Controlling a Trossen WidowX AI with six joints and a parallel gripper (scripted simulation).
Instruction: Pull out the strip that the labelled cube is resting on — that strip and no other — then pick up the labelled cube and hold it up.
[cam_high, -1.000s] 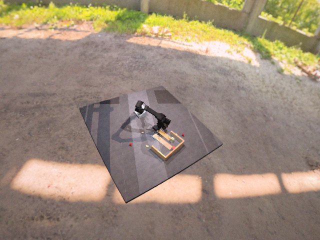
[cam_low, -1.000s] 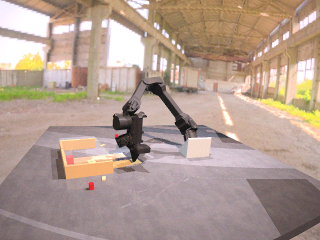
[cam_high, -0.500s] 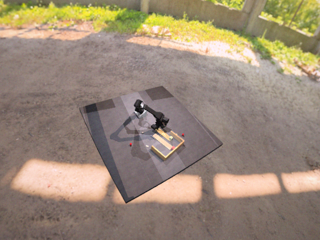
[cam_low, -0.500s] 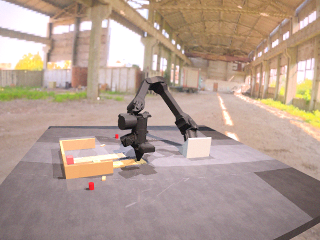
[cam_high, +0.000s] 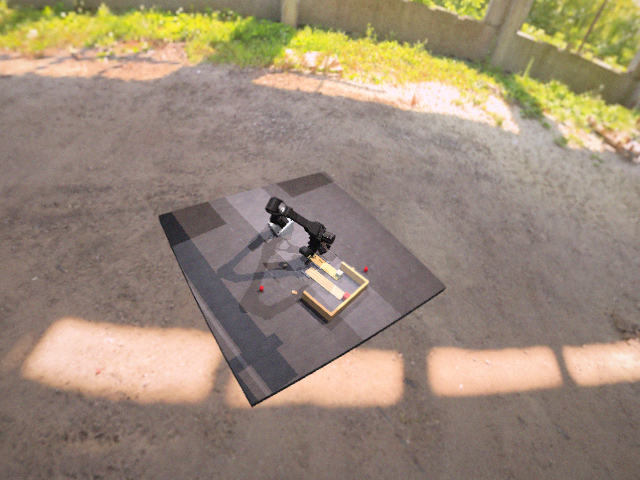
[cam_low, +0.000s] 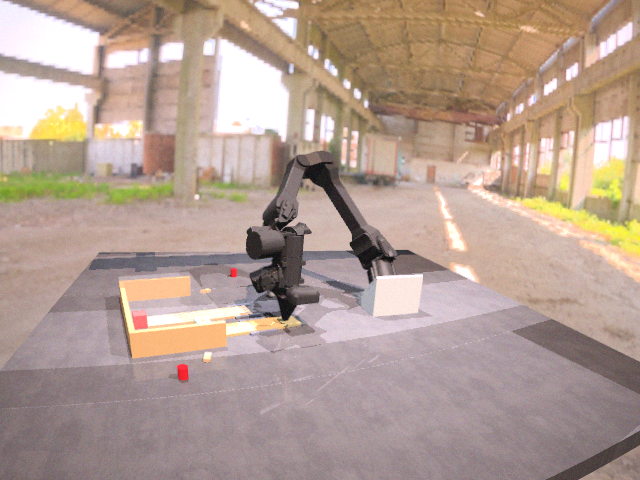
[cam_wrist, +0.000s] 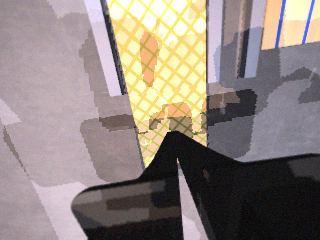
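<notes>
My gripper (cam_low: 286, 317) (cam_wrist: 172, 136) is shut with nothing between its fingers. Its tips are at the outer end of the yellow cross-hatched strip (cam_high: 325, 267) (cam_low: 240, 328) (cam_wrist: 175, 65), touching it or just above. The strip sticks out from the open side of the wooden walls. A pale cube (cam_high: 339, 272) is at its inner end; in the exterior view it is mostly hidden behind the near wall. A second strip (cam_high: 325, 284) (cam_low: 227, 312) (cam_wrist: 295, 22), with blue lines, lies alongside. A red cube (cam_high: 345, 296) (cam_low: 139, 319) is at its far end. No label is readable.
Wooden walls (cam_high: 351, 296) (cam_low: 178, 341) enclose three sides of the strips. Low rails flank the cross-hatched strip. Red cylinders (cam_high: 366, 269) (cam_low: 183, 372) and small tan blocks (cam_high: 294, 292) (cam_low: 207, 357) lie outside. A white wedge (cam_low: 398, 295) stands near the arm's base.
</notes>
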